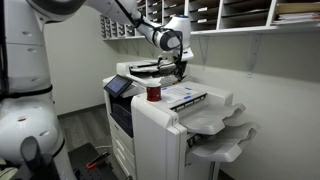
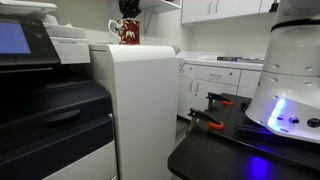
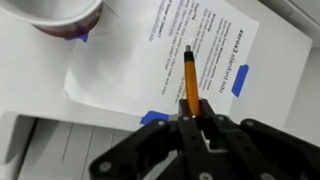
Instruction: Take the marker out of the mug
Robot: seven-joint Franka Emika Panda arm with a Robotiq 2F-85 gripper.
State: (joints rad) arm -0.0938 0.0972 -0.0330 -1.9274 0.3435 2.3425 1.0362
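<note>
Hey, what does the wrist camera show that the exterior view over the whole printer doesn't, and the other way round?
Closer in the wrist view: the marker pinched in the gripper, above a printed sheet with blue tape at its edges. Only the exterior view: the whole white printer, the arm and the wall shelves. Both: the mug, the marker, the sheet and the gripper.

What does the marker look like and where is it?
The marker is a thin orange stick with a dark tip. The hand grips its near end, so it points away over the printed paper. It is outside the mug. Whether its tip touches the paper cannot be told.
</note>
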